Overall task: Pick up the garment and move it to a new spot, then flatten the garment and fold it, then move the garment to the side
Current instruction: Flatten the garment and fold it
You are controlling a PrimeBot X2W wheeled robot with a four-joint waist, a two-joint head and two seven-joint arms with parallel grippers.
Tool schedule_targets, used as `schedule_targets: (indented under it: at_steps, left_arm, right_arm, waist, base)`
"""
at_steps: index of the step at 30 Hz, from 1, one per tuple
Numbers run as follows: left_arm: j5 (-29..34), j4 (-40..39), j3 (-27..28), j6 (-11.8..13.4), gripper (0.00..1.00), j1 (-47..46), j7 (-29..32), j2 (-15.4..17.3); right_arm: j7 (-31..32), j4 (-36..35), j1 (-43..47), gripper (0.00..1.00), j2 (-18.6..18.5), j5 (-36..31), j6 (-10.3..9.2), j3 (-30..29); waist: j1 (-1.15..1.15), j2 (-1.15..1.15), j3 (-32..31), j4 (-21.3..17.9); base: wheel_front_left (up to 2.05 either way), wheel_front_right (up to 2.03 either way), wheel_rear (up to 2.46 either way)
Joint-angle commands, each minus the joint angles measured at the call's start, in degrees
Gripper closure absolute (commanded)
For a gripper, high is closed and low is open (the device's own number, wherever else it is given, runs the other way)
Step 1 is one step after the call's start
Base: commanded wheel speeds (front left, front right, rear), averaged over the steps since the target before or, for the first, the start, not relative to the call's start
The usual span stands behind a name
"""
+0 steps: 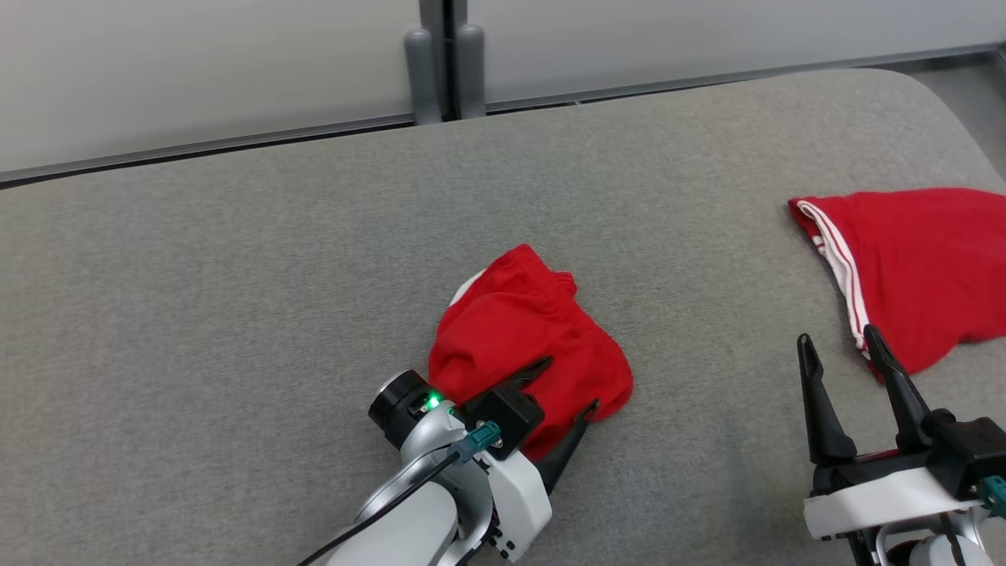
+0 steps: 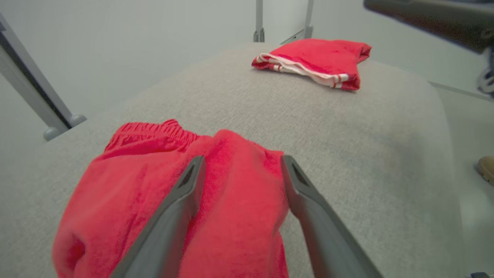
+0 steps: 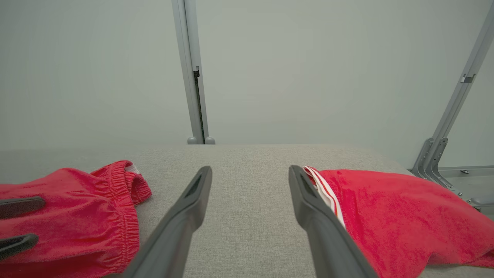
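Left gripper (image 1: 570, 384) wide open over the crumpled shorts (image 1: 511, 330), holding nothing. Cloth looks soft, light, floppy; you should pinch the elastic waistband (image 2: 154, 129).

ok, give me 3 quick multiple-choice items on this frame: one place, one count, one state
1. Where on the grey table does the white-striped red garment lie?
A) robot's right side
B) robot's left side
C) hanging off the near edge

2. How many red garments are on the table?
A) one
B) two
C) three

3. The left gripper is:
A) shut on cloth
B) open, over the crumpled shorts
C) open, over bare table

Answers:
1 A, it lies beside the right gripper in the head view.
2 B, the shorts plus the striped piece.
3 B, the left wrist view shows its fingers spread with red cloth between them.
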Motion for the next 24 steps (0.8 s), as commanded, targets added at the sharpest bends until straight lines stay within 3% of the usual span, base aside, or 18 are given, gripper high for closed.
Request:
schedule_targets:
  at_steps: [1,2,6,7,8,9,11,16,24]
  left_arm:
    - [-0.61,3.97,-1.52,2.02,0.00,-2.64,1.52,0.32]
    - [-0.61,3.97,-1.52,2.02,0.00,-2.64,1.52,0.32]
    - [-0.43,10.27,-2.89,5.88,0.00,-5.48,4.37,0.36]
    - [-0.68,11.63,-3.12,6.16,0.05,-5.91,4.89,0.36]
    - [-0.65,13.02,-3.48,6.14,0.60,-6.33,5.43,0.37]
    - [-0.94,13.77,-3.56,5.88,1.00,-6.81,5.25,0.35]
    - [-2.43,14.15,-3.18,5.28,1.00,-7.43,4.53,0.33]
    - [-11.07,5.97,-1.32,6.35,1.00,-10.16,-1.06,0.28]
    - [-34.60,-11.45,3.08,12.69,1.00,-9.75,-7.67,0.35]
  right_arm:
    - [-0.02,0.67,-0.68,0.00,-0.26,1.32,-0.01,0.00]
    - [-0.02,0.67,-0.68,0.00,-0.26,1.32,-0.01,0.00]
    - [-0.02,1.07,-0.89,0.00,-0.24,2.92,-0.01,-0.30]
    - [-0.02,1.10,-0.68,0.00,-0.23,3.18,-0.01,-0.44]
    - [-0.02,1.13,-0.44,0.00,-0.23,3.36,-0.01,-0.45]
    - [-0.02,1.14,-0.25,0.00,-0.23,3.45,-0.01,-0.40]
    - [-0.02,1.18,0.02,0.00,-0.23,3.56,-0.01,-0.59]
    - [-0.02,1.57,0.48,0.00,-0.24,2.74,-0.01,-1.62]
    - [-0.02,1.63,0.90,0.00,-0.22,1.97,-0.01,-1.33]
  waist:
    - [0.00,0.00,3.16,-4.99]
    - [0.00,0.00,3.16,-4.99]
    - [0.00,0.00,4.01,-7.14]
    - [0.00,0.00,4.09,-7.32]
    - [0.00,0.00,4.13,-7.45]
    - [0.00,0.00,4.15,-7.55]
    - [0.00,0.00,4.13,-7.49]
    - [0.00,0.00,2.64,-5.67]
    - [0.00,0.00,0.04,-3.54]
  base:
    - [0.00,0.00,0.00]
    - [0.00,0.00,0.00]
    - [0.00,0.00,0.00]
    - [0.00,0.00,0.00]
    - [0.00,0.00,0.00]
    - [0.00,0.00,0.00]
    - [0.00,0.00,0.00]
    - [0.00,0.00,0.00]
    - [0.00,0.00,0.00]
